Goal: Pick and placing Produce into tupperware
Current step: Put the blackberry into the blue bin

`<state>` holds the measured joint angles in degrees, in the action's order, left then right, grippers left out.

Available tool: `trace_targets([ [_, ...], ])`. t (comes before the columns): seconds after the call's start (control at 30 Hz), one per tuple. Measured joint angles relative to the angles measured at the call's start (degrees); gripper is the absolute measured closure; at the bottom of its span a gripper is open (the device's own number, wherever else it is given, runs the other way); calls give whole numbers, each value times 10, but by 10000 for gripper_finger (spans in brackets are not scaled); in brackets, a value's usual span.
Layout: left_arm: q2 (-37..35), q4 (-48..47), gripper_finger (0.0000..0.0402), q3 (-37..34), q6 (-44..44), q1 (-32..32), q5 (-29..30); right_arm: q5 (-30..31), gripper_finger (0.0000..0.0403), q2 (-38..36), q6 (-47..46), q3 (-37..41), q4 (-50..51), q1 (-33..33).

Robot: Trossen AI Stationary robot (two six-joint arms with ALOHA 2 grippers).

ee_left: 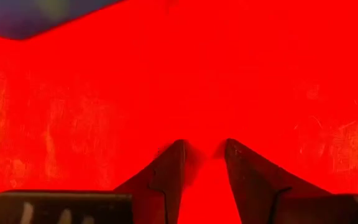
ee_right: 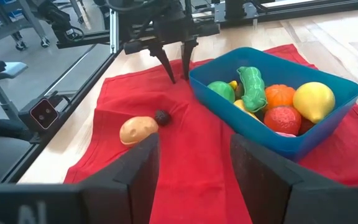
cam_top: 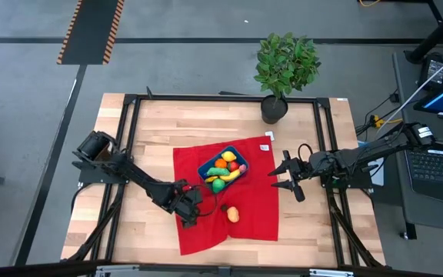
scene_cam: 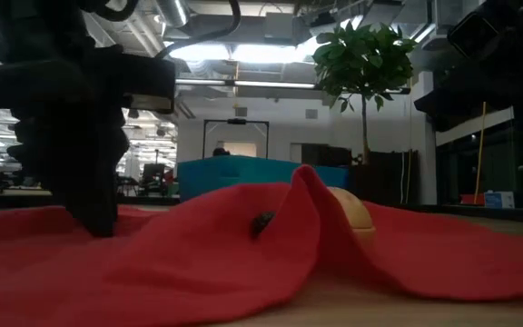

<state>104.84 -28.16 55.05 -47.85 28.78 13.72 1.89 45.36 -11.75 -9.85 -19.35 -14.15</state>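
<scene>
Left hand: I have my left hand (ee_right: 178,62) down on the red cloth (cam_top: 252,211), fingertips touching the fabric just beside the near corner of the blue tupperware (ee_right: 328,121). The left wrist view shows the two fingers (ee_left: 169,168) parted by a narrow gap with only cloth between them, so it holds nothing.

Why it sits there: I judge it is low over the cloth to grip the cloth and straighten it; the two loose pieces lie off to one side of the fingertips, not between them.

Right hand: my right hand (cam_top: 287,178) waits off the cloth's right edge, above the wooden surface (cam_top: 160,127), fingers part open and empty, pointed towards the tupperware.

Loose produce: a tan potato-like piece (ee_right: 137,129) and a small dark berry-like piece (ee_right: 162,116) lie touching on the cloth, near the tupperware and outside it.

Produce already in: the tupperware holds a yellow lemon (ee_right: 314,101), an orange piece (ee_right: 281,94), a red piece (ee_right: 282,118), a round green one (ee_right: 220,91) and a knobbly green vegetable (ee_right: 251,88), with others I cannot make out.

In the way: the cloth is rucked into a fold (scene_cam: 311,204) around the loose pieces, which in my view could snag a fingertip or tip the berry aside.

Around: a potted plant (cam_top: 284,69) stands at the far edge, well apart from the work.
</scene>
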Motion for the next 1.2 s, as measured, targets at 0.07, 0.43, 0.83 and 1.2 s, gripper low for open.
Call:
trace_targets([
  [0.07, -3, -1, 293, -2, 5, 4, 0, 0, 207, 0, 0, 0, 0, 0],
  [0.43, -14, -62, 331, -4, -18, 43, -24, 0, 207, 0, -1, 0, -1, 0],
  [0.83, -94, -89, 361, -8, 49, 61, 106, 0, 207, 0, -1, 0, -1, 0],
  [1.2, -183, -9, 382, -6, 110, 60, 220, 0, 207, 0, -1, 0, -1, 0],
])
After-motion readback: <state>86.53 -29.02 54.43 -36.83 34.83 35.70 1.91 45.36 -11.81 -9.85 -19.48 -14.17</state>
